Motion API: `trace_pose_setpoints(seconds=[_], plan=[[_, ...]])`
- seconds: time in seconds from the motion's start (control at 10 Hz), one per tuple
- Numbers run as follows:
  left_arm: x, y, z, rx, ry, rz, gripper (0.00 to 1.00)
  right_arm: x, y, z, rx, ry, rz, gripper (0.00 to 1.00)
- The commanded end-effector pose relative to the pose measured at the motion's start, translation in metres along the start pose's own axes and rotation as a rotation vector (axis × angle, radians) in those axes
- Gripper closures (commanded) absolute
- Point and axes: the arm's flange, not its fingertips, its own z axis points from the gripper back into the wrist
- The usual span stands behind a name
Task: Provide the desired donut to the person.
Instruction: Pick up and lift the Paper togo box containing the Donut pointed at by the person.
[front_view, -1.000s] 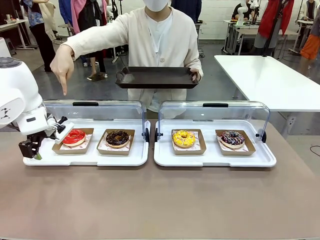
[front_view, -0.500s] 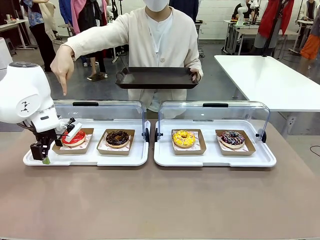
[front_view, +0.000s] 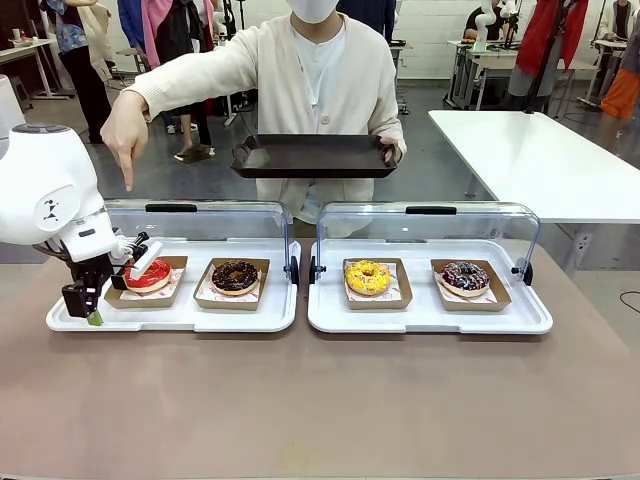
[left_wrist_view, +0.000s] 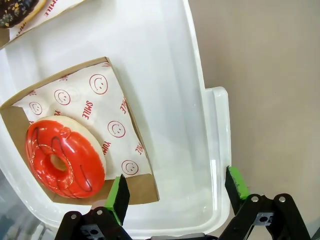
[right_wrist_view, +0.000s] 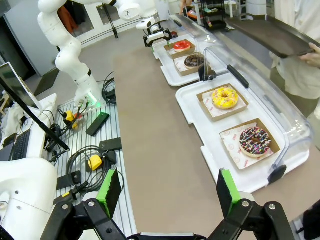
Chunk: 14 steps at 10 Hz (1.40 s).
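Note:
The person (front_view: 320, 70) stands across the table and points one finger (front_view: 128, 180) straight down above the red-glazed donut (front_view: 150, 273). Their other hand holds a dark serving tray (front_view: 313, 155). The red donut (left_wrist_view: 65, 156) lies on smiley-print paper in a cardboard boat at the left end of the left white tray (front_view: 180, 318). My left gripper (front_view: 90, 312) hangs open at that tray's left end, beside the donut. In the left wrist view the left gripper (left_wrist_view: 177, 192) spans the tray's corner with nothing between its pads. My right gripper (right_wrist_view: 168, 192) is open, high above the table.
A chocolate donut (front_view: 235, 276) shares the left tray. The right white tray (front_view: 430, 320) holds a yellow donut (front_view: 368, 277) and a sprinkled chocolate donut (front_view: 465, 276). Both trays have clear lids (front_view: 200, 222) raised behind them. The near brown tabletop (front_view: 320, 400) is bare.
My left arm has swung in from the left, bringing its gripper to the tray's left end beside the red donut; it has barely moved over the last half second. The person holds still.

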Motion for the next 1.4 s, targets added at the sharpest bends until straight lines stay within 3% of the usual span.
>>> trace_pose_setpoints(seconds=[0.0, 1.1, 1.2, 1.3], plan=[[-0.004, 0.004, 0.001, 0.012, -0.031, -0.008, 0.00, 0.000, 0.000, 0.000, 0.006, -0.012, 0.008, 0.00], [-0.013, 0.029, -0.015, -0.005, -0.016, 0.048, 0.00, 0.000, 0.000, 0.000, 0.006, -0.012, 0.008, 0.00], [-0.014, 0.029, -0.013, 0.009, -0.019, 0.046, 0.10, 0.000, 0.000, 0.000, 0.006, -0.012, 0.008, 0.00], [-0.015, 0.029, -0.012, 0.017, -0.020, 0.047, 0.58, 0.000, 0.000, 0.000, 0.006, -0.012, 0.008, 0.00]])
